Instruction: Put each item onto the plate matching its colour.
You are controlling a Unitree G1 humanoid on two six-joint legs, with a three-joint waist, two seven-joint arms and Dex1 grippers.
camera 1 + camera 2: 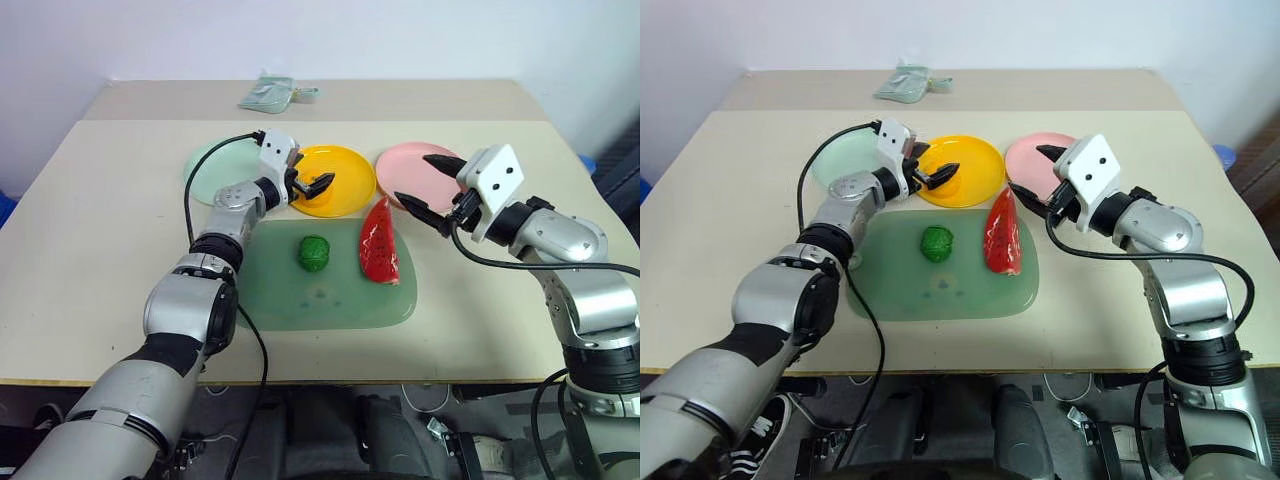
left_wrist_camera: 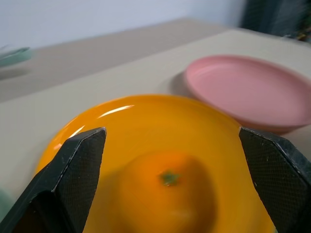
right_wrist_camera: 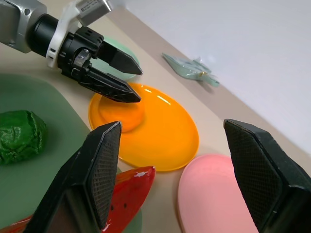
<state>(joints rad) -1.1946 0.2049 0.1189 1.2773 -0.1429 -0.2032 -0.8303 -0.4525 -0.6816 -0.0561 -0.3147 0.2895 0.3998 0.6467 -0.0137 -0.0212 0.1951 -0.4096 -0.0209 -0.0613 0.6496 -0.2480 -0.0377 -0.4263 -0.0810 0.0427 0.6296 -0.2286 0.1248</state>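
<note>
**Orange fruit on the yellow plate, both jaws spread and empty**

Your orange fruit (image 2: 167,187) sits on the yellow plate (image 1: 350,170), directly ahead of your left gripper (image 1: 318,186) and between the lines of its two black fingers (image 2: 80,165). Those jaws stand wide apart; in the left wrist view neither finger touches the fruit, so you are holding nothing there.

Beyond the left jaws, past the far rim of the yellow plate, lies the pink plate (image 2: 248,92), bare. Behind that gripper, on its wrist side, you have the mint green plate (image 1: 215,160), partly hidden by the arm.

Your right gripper (image 1: 428,185) hovers over the near edge of the pink plate with its jaws partly open and nothing between them. The watermelon slice (image 1: 379,243) lies just below and ahead of its lower fingertip, on the translucent green mat (image 1: 330,305), its point reaching toward the gap between the yellow and pink plates. The dark-green ball (image 1: 314,252) rests on the same mat, beside the slice and apart from it, below your left jaws.

At the far side of the table (image 1: 100,230) lies a small pale green cloth (image 1: 270,93), well apart from both grippers.
</note>
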